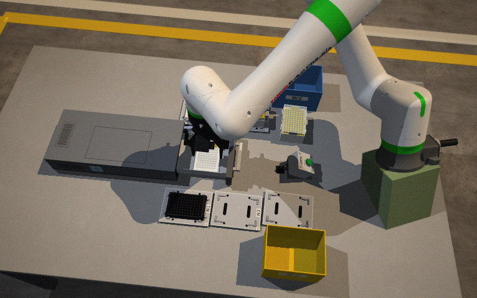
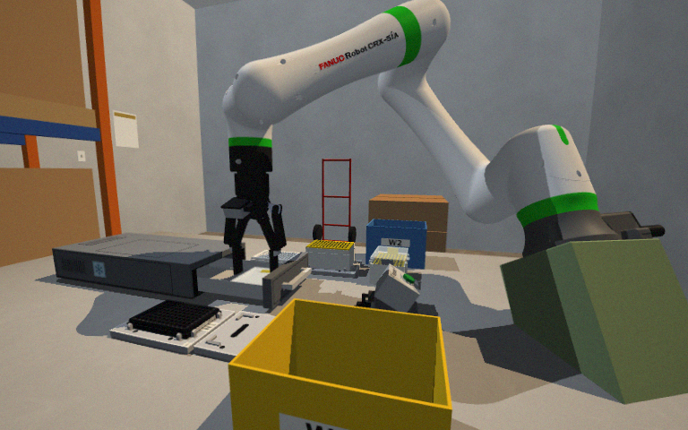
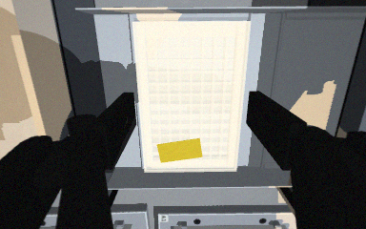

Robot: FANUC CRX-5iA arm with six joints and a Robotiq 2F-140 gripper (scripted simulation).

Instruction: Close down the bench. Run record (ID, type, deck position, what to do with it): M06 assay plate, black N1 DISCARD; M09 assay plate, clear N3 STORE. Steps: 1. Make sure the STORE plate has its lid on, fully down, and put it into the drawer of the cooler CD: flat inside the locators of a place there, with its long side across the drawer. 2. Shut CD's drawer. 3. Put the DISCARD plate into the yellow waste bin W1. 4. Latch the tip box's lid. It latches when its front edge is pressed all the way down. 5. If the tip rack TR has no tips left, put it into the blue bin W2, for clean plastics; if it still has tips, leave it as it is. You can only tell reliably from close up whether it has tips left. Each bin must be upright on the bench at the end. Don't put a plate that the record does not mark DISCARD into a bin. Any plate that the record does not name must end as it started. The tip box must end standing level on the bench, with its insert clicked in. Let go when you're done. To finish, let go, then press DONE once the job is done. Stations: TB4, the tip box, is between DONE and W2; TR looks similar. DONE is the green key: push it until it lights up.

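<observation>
The clear lidded plate (image 1: pixel 207 161) (image 2: pixel 252 277) (image 3: pixel 190 86), with a yellow tag, lies flat in the cooler's open drawer (image 1: pixel 230 166) (image 2: pixel 279 279). My gripper (image 2: pixel 257 259) (image 3: pixel 191 108) is open; its fingers straddle the plate's long sides with a gap, just above it. In the top view the arm hides most of the gripper. The black plate (image 1: pixel 186 205) (image 2: pixel 169 318) sits on nest N1. The yellow bin W1 (image 1: pixel 292 254) (image 2: pixel 337 373) and the blue bin W2 (image 1: pixel 304 90) (image 2: pixel 396 239) stand upright. The tip box (image 1: pixel 293 120) (image 2: pixel 389 258) stands in front of W2.
The grey cooler (image 1: pixel 115 143) (image 2: pixel 124 255) lies left of the drawer. The tip rack TR (image 2: pixel 330 253) stands left of the tip box. The green DONE key (image 1: pixel 308 161) (image 2: pixel 408 277) sits on a slanted block. Two empty nests (image 1: pixel 236 210) (image 1: pixel 287 208) lie right of N1.
</observation>
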